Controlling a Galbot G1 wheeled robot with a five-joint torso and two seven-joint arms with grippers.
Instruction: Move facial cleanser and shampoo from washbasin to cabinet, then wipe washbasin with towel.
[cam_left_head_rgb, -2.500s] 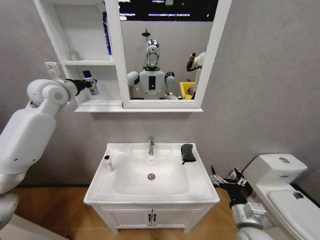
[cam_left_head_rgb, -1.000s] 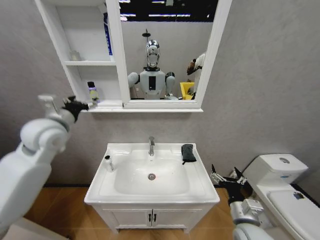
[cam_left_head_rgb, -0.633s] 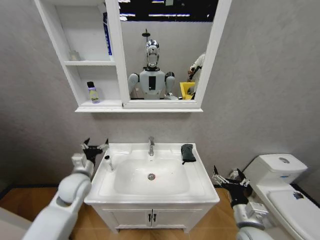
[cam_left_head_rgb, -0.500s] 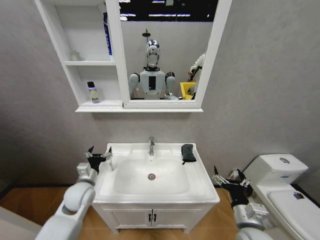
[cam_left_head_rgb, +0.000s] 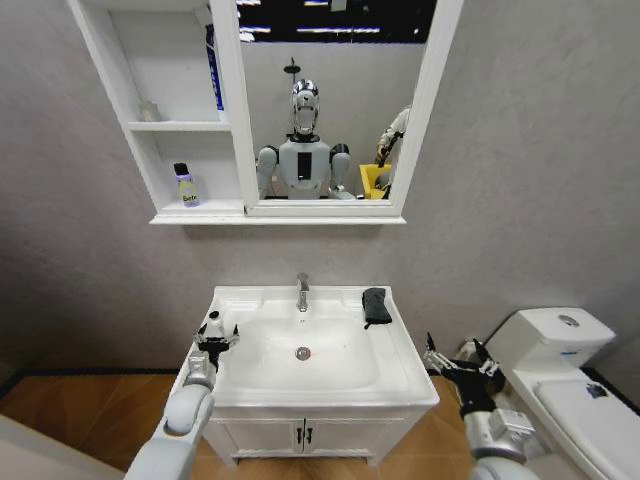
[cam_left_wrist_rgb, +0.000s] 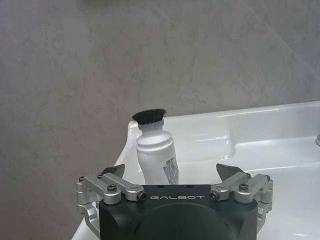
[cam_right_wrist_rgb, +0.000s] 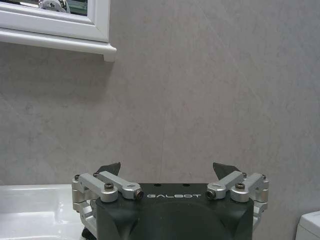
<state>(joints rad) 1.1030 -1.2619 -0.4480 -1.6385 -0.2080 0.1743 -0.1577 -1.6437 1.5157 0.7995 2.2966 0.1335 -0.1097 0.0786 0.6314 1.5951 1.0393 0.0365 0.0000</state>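
White washbasin (cam_left_head_rgb: 395, 375) against grey wall, left tool (cam_left_head_rgb: 215, 336) spread wide around white bottle (cam_left_wrist_rgb: 156, 152) at left rim, towel (cam_left_head_rgb: 376, 305) far right, small bottle (cam_left_head_rgb: 185, 186) in cabinet (cam_left_head_rgb: 190, 125), right tool (cam_left_head_rgb: 458, 364) open beside toilet (cam_left_head_rgb: 560, 380).

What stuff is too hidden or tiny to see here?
- Bottom of the white bottle, left wrist view: the left gripper body covers it.
- Label words on the small bottle in the cabinet, head view: too small.
- Towel folds, head view: too dark.
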